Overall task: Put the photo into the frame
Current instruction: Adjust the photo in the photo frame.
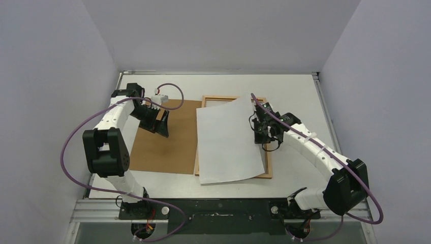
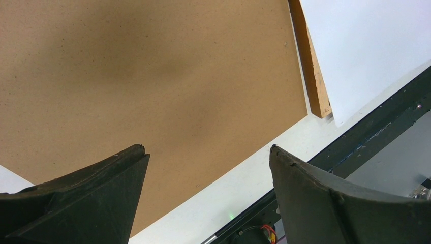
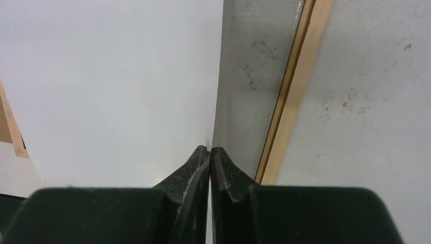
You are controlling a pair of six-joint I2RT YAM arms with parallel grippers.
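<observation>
Matte black fingers of the right claw meet tip to tip, pinched on the thin right edge of the photo. Only its plain white back shows: a smooth paper sheet, lifted at the pinch, that lies skewed over the frame. Its near left corner reaches past the frame's near rail. Beside the claw the frame's clear pane is bare, greyish and faintly smudged, bordered by a narrow, straight wooden rail that is pale on its top face. Beyond the rail lies the white counter, speckled with small marks.

The left claw hangs with its wedge-shaped black fingers spread wide, holding nothing. Below it is a flat rectangular fibreboard backing sheet, brown with a fine, dull grain. That sheet lies on the counter just to the left of the frame.
</observation>
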